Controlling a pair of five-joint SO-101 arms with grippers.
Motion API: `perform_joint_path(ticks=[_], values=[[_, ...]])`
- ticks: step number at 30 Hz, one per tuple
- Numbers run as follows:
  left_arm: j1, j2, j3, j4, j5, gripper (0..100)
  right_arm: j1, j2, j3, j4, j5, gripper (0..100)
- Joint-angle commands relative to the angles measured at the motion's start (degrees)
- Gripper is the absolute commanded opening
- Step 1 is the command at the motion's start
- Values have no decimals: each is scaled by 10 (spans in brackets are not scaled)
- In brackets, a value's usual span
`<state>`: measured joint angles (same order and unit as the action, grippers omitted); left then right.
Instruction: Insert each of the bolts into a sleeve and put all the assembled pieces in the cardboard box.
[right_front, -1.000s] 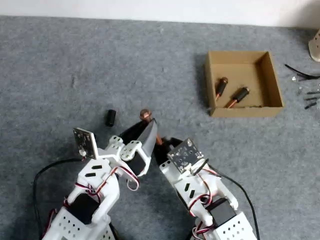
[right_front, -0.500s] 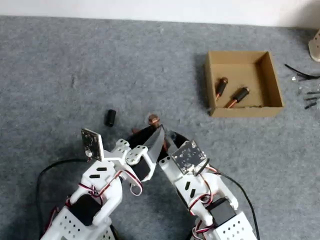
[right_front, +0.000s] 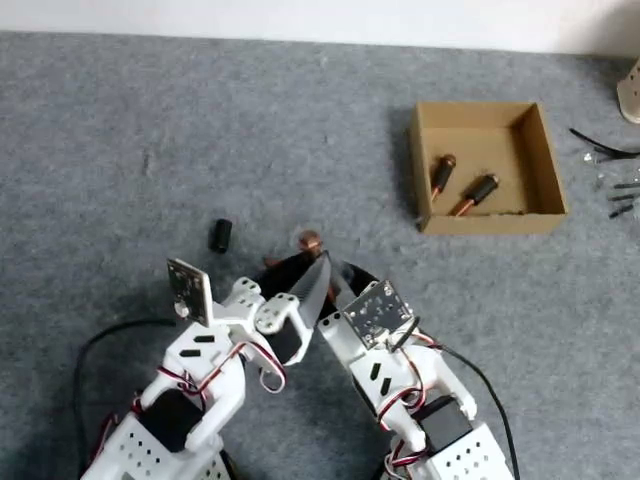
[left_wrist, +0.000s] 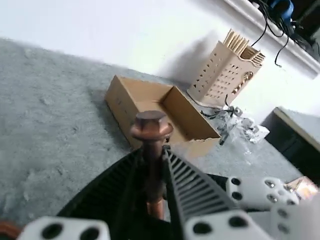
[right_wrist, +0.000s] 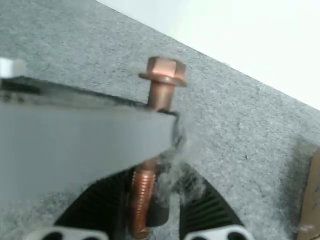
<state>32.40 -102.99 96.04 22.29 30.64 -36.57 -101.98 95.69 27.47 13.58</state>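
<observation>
Left jaws pinching the bolt (left_wrist: 151, 131) by its shank, head clear beyond their tips.

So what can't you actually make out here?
- Bolt shank, high view: hidden under the left gripper.
- Bolt's middle, right wrist view: covered by a blurred grey bar near the lens.
- Pieces in the box, high view: too small to judge how deep the bolts sit.
- Bits right of the box, high view: too small to name.
</observation>
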Motion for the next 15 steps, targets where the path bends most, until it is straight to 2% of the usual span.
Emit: perform_joint_path(ticks=[1,4,6,10,13,15], values=[[16,3,12,14,-30,154,8,-7,6,-26,1,5],[15,3,12,25,-30,264,8,-7,7,-25,1,5],[14,2,12,28,-30,303,10,-7,7,-24,1,5],[-4,-3,12,27,-30,295,36,-7,7,-24,1,5],[-53,-3,6,26,-23,284,45,-7,7,-26,1,5],[-95,-4,4,25,16,273,45,-7,7,-26,1,5]])
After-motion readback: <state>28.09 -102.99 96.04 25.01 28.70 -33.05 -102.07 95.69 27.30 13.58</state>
